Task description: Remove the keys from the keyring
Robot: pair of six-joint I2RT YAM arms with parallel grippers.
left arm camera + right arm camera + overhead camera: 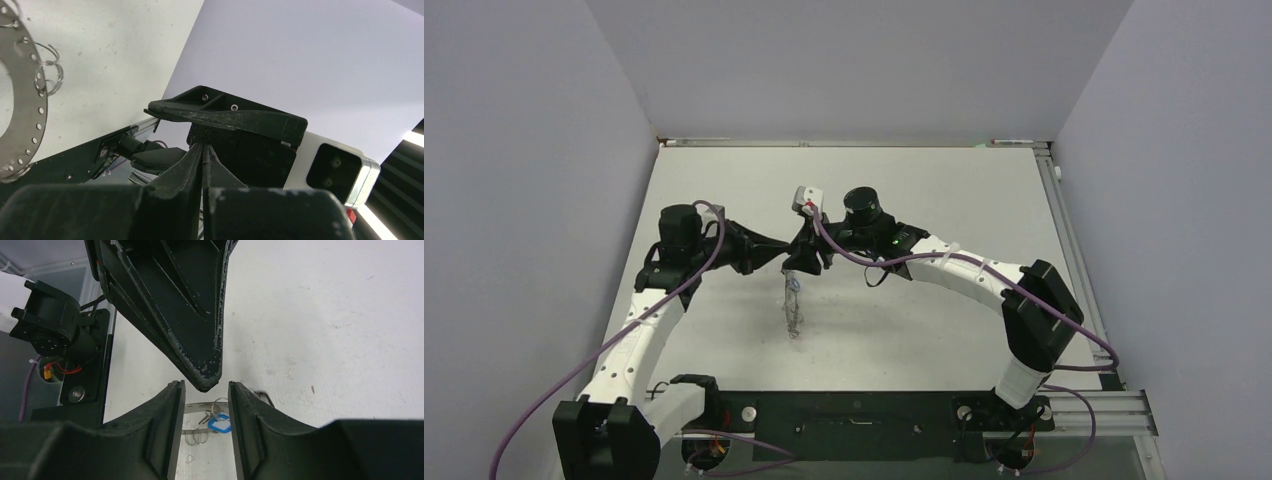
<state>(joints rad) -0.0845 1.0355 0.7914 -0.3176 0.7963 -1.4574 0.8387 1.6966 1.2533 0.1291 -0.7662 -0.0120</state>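
The keyring (795, 308) shows as a thin grey streak on edge just in front of both gripper tips. In the left wrist view it (27, 115) is a flat grey band with rim holes and small wire loops (47, 75). In the right wrist view it (197, 408) lies below the fingers with a blue-headed key (220, 424) and thin dark keys on it. My left gripper (786, 258) (204, 147) is shut, with nothing visible between its fingers. My right gripper (809, 262) (205, 386) is open, and the left gripper's tip sits between its fingertips. The ring hangs above the table.
The white table (924, 330) is walled by grey panels on three sides. A black base plate (854, 415) with the arm mounts runs along the near edge. An aluminium rail (1064, 230) borders the right side. Purple cables trail from both arms.
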